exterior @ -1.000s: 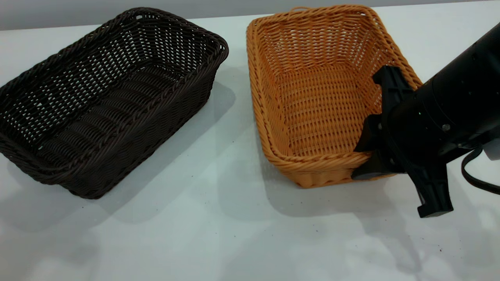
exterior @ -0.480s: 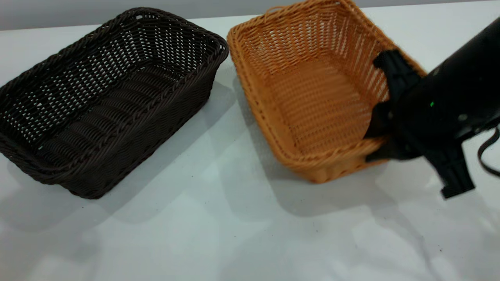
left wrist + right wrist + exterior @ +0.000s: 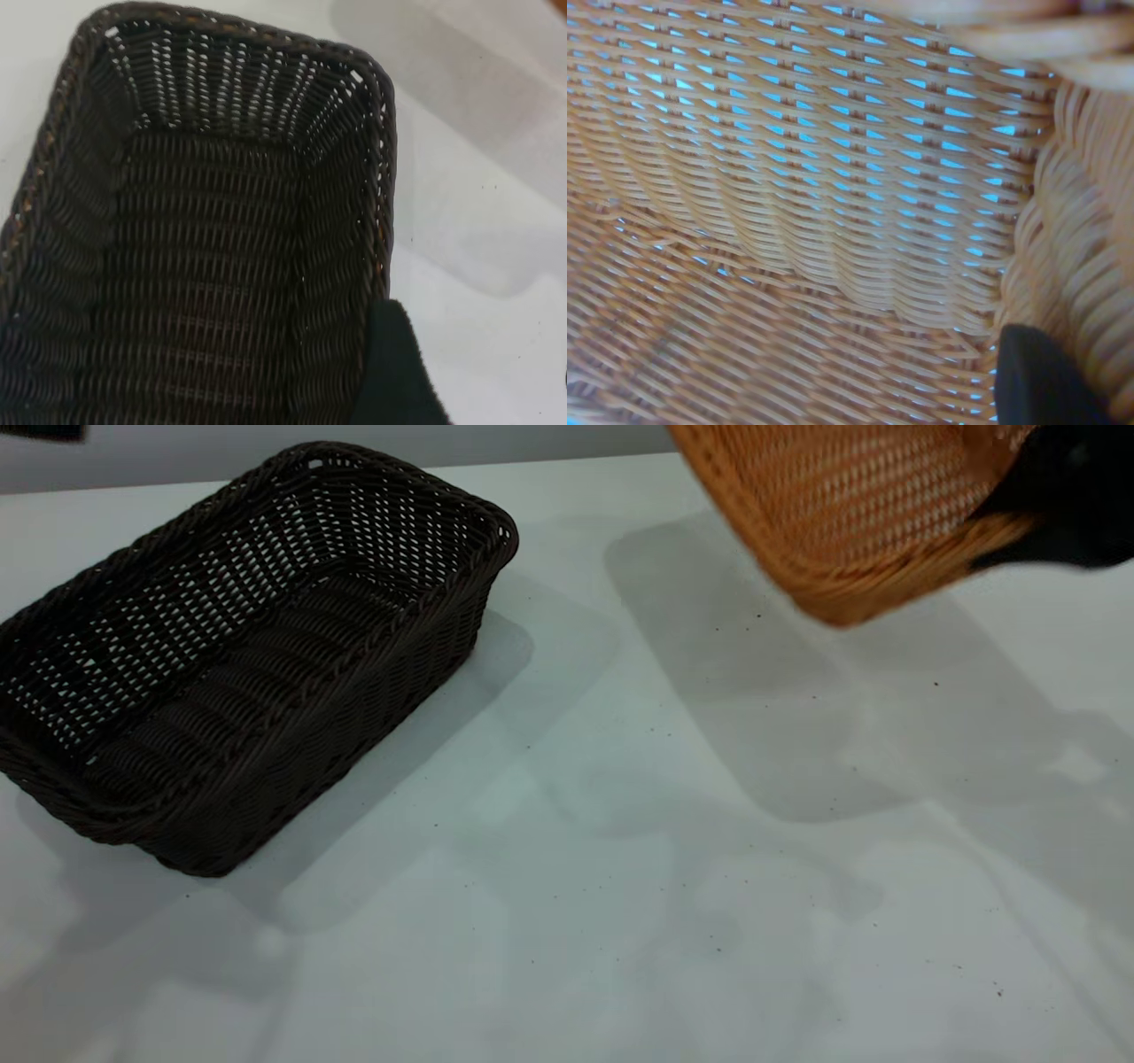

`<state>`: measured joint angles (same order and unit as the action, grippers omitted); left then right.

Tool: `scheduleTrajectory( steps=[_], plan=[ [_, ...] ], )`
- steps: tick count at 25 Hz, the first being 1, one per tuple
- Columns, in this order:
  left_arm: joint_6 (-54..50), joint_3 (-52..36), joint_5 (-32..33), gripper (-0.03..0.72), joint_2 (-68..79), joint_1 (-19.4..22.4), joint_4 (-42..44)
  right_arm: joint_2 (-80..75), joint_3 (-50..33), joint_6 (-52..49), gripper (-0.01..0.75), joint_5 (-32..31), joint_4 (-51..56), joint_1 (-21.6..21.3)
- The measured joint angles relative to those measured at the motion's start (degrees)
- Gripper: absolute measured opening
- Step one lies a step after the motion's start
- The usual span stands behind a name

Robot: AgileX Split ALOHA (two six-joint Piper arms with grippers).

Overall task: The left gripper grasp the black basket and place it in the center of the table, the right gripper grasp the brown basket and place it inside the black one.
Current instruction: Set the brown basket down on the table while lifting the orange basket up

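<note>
brown basket (image 3: 850, 514) is airborne at the far right of the scene, tilted, only its lower part in frame, clear of the table (image 3: 620, 850) with its shadow well below it. right gripper (image 3: 1019, 531) is clamped on the basket's right-hand wall at the rim; right wrist view confirms: weave fills the frame, one dark finger (image 3: 1041, 376) pressed against the inside of the wall

black basket (image 3: 239, 646) sits flat on the table at the left, upright, angled, nothing in it. well apart from the brown one

left gripper: a sliver of dark finger (image 3: 394, 372) just beside the black basket's long rim in the left wrist view, camera looking down into the basket. can't tell whether its fingers are apart or together, or whether it's touching the rim

progress, my read:
- black basket to center: not done by the look of it, it's left of the middle and the left arm has no visible grip
- brown basket pick: done, lifted and held
- left: get the black basket centered, then carry the brown one leftward over it, level it, lower it inside, release

order looks off vs the task, right arm is ahead of the left. nesting needs the long axes lined up, baskets are near the same size so fit will be tight
</note>
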<state>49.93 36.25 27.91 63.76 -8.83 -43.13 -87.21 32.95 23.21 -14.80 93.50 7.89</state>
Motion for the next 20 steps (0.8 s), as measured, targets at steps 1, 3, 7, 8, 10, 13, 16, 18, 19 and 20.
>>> scheduleTrajectory(
  steps=[1, 3, 7, 8, 10, 13, 16, 18, 19, 20],
  plan=[
    [-0.06, 0.00, -0.78, 0.396, 1.09, -0.65, 0.00, 0.63, 0.00, 1.44, 0.102, -2.20, -1.41, -1.97],
    [-0.11, 0.00, -2.45, 0.396, 3.40, -2.02, 0.00, 1.45, 0.00, 4.19, 0.102, -6.20, -3.59, -5.48],
    [-0.16, 0.00, -6.13, 0.396, 8.30, -5.19, 0.00, 2.25, 0.99, 9.68, 0.102, -14.22, -5.15, -11.82],
    [-0.16, 0.00, -7.41, 0.396, 9.74, -6.18, 0.06, 2.31, 1.54, 10.86, 0.102, -16.21, -5.20, -13.09],
    [-0.16, 0.00, -10.29, 0.396, 12.67, -8.07, 0.40, 2.32, 3.35, 12.99, 0.102, -19.81, -5.82, -14.78],
    [-0.16, 0.00, -14.02, 0.396, 16.87, -10.13, 0.47, 2.32, 6.25, 13.45, 0.102, -24.36, -9.15, -15.34],
    [-0.16, 0.00, -17.32, 0.396, 20.99, -12.13, 0.47, 2.32, 8.82, 13.44, 0.102, -26.40, -10.11, -15.34],
    [0.26, 0.00, -18.79, 0.396, 23.74, -13.67, 0.47, 2.32, 10.19, 13.18, 0.102, -26.54, -10.05, -15.34],
    [0.98, 0.00, -19.70, 0.396, 25.04, -14.33, 0.47, 2.32, 10.48, 13.18, 0.102, -26.67, -10.11, -15.34],
    [1.29, 0.00, -20.79, 0.396, 26.24, -15.17, 0.47, 2.32, 10.61, 13.18, 0.102, -26.70, -10.11, -15.34]
  ],
)
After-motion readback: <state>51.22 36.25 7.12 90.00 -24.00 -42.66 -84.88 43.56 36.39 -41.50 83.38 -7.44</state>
